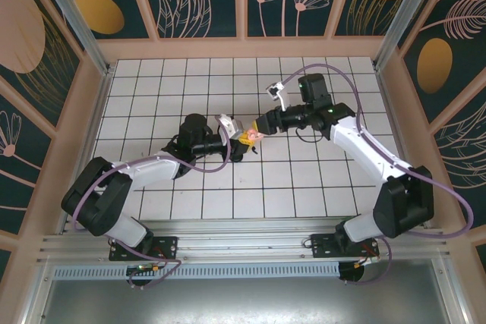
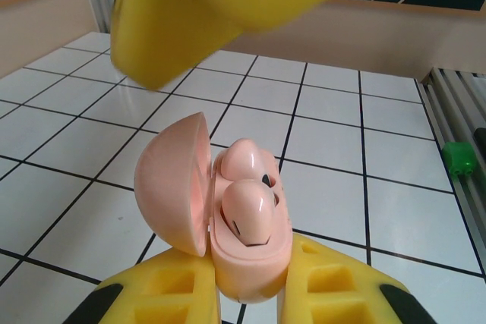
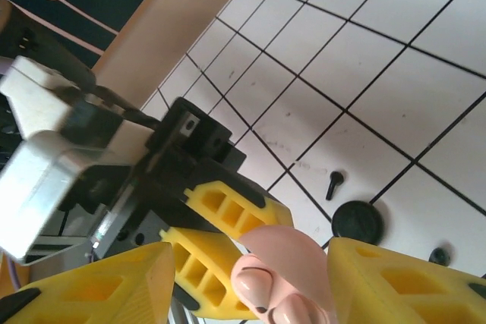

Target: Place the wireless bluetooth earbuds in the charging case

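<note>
The left gripper [image 1: 240, 142] is clamping the base of the pink case [image 2: 173, 187] and, as far as I can judge, holding it clear of the table [image 1: 152, 89]. The lid is standing open to the left, and two pink buds [image 2: 247, 214] are sitting in the wells. The right gripper [image 3: 258, 286] is hanging just over the case with its jaws apart, gripping nothing; the lid is standing in the gap.

The main risk is a right finger [image 2: 190, 13] clipping the lid, which could lever the case out of the left pinch or jolt a bud that is not fully seated. Further right on the tiles, two black buds [image 3: 334, 184] are lying beside a black disc [image 3: 357, 222]. They are tiny, and on that glossy surface a careless approach would likely be pushing them away rather than picking them up.

The table is showing white tiles with dark grid lines. Dark teal wall panels [image 1: 45, 51] with leaf and flower prints are enclosing it, with metal posts at both far corners.
</note>
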Robot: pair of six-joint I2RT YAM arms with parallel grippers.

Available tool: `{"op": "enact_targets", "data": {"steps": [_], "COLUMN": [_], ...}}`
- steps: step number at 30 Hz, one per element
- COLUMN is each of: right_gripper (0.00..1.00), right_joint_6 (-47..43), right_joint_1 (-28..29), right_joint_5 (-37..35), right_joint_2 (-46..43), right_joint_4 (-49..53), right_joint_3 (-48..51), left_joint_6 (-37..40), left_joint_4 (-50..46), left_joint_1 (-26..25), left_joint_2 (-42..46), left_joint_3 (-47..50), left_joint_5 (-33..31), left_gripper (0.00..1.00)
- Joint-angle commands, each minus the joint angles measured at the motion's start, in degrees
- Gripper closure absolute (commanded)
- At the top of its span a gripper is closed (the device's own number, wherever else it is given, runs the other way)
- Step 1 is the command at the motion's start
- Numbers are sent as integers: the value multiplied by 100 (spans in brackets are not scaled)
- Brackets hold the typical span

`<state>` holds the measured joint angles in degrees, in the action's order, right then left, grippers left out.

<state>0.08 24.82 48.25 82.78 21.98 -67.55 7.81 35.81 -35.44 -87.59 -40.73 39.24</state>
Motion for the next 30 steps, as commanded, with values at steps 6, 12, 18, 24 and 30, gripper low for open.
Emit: {"op": "enact_targets", "data": {"steps": [6, 12, 18, 24, 30], "right_gripper": [44, 48, 55, 61, 60], "right_joint_6": [-227, -254, -56, 205, 668], "right_joint_1": [-25, -53, -221, -517, -895], "right_joint_5": [506, 885, 1257, 1459, 731], "right_joint_2": [223, 84, -326, -776, -1031], "right_joint_4": [334, 292, 2, -323, -535], "right_joint_3": [-215, -128, 240, 651, 835], "left_joint_6": [177, 104, 36, 5, -601], "left_joint_4": [49, -109, -238, -291, -561], "left_joint_1": [-30, -33, -29, -25, -34], "left_joint_2": [234, 178, 63, -2, -301], "left_joint_3": [-170, -265, -330, -387, -761], "left_joint_5": [167, 2, -57, -13, 52], "left_gripper": [88, 88, 88, 88, 89]}}
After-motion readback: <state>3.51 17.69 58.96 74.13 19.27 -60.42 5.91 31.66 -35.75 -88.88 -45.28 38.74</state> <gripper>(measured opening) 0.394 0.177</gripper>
